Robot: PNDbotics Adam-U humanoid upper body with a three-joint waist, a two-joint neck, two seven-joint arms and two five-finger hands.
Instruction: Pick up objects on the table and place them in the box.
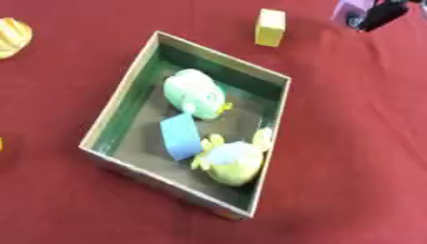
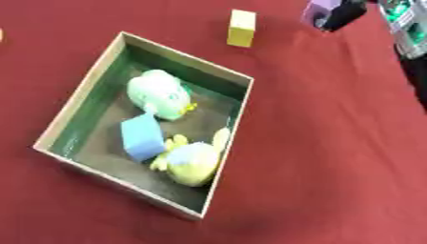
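Observation:
An open cardboard box with a green inner lining sits on the red cloth. Inside it lie a pale green plush toy, a blue block and a yellow plush toy. A yellow block stands on the cloth beyond the box's far corner. At the top right, my black right hand is closed round a purple block, with a dark tip showing on the block's near face. My left hand is out of sight.
A yellow rounded object lies at the far left edge. Part of my right arm, grey with green lights, shows over the cloth in the right eye view. Open red cloth lies to the right of the box and in front of it.

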